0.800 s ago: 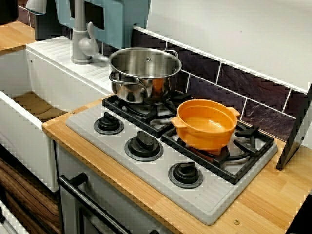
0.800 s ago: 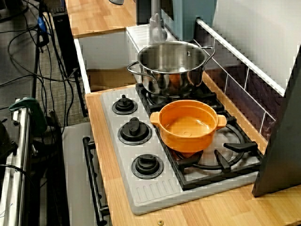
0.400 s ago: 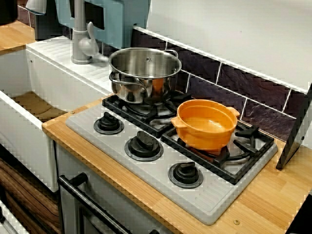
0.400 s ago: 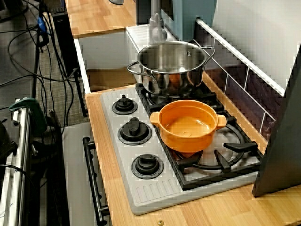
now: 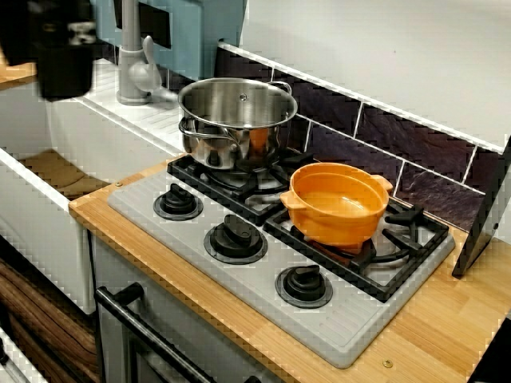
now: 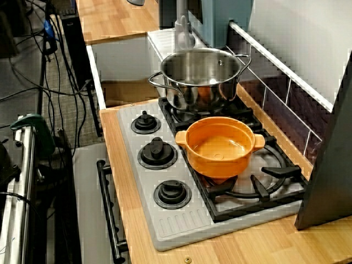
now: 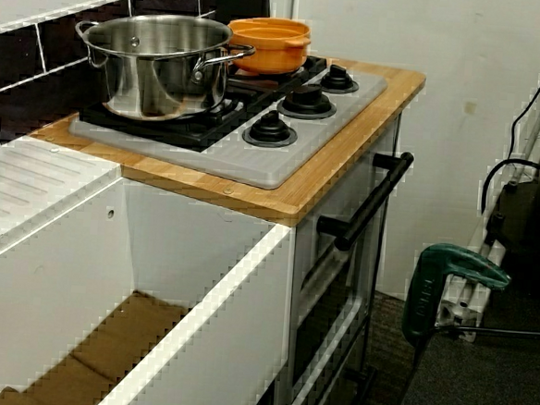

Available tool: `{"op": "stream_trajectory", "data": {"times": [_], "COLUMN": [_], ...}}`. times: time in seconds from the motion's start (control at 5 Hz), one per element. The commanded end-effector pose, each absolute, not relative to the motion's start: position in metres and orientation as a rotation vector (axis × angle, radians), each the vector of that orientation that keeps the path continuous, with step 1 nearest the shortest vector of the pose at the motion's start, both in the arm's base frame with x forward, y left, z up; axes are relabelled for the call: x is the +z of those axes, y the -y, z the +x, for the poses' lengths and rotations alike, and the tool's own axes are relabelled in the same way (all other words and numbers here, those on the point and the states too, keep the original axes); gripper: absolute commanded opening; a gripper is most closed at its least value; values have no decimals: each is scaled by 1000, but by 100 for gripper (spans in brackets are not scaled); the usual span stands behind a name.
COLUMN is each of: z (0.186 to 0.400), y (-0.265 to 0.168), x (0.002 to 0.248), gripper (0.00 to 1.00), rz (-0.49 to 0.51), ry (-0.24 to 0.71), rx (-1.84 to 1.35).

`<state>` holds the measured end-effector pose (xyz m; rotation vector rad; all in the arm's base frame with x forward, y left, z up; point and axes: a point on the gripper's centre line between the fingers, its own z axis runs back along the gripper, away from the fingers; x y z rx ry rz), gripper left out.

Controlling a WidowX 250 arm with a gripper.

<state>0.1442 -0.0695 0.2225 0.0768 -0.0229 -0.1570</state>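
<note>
Claw: dark blur at 10 o'clock in the front view, above sink; apart or together, can't tell. Grey faucet just at its 3 o'clock. Steel pot & orange pot on hob.

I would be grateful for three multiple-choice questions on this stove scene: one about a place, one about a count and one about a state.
1. Where does the orange pot stand?
A. in the sink
B. on the floor
C. on a burner grate

2. How many knobs does the stove have?
A. three
B. two
C. five

3. In what state is the steel pot?
A. lidded
B. upright and uncovered
C. tipped on its side

Answers: 1 C, it sits on the black grate. 2 A, three black knobs line the grey panel. 3 B, its open rim faces up with no lid.
</note>
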Motion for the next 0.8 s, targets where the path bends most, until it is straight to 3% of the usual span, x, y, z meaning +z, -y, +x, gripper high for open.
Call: {"op": "stream_trajectory", "data": {"times": [0.0, 0.6], "z": [191, 262], "y": [92, 78], "x": [212, 194], "gripper": [100, 100], "rz": [129, 162], "ry": [15, -6], "rx": [-290, -444]}}
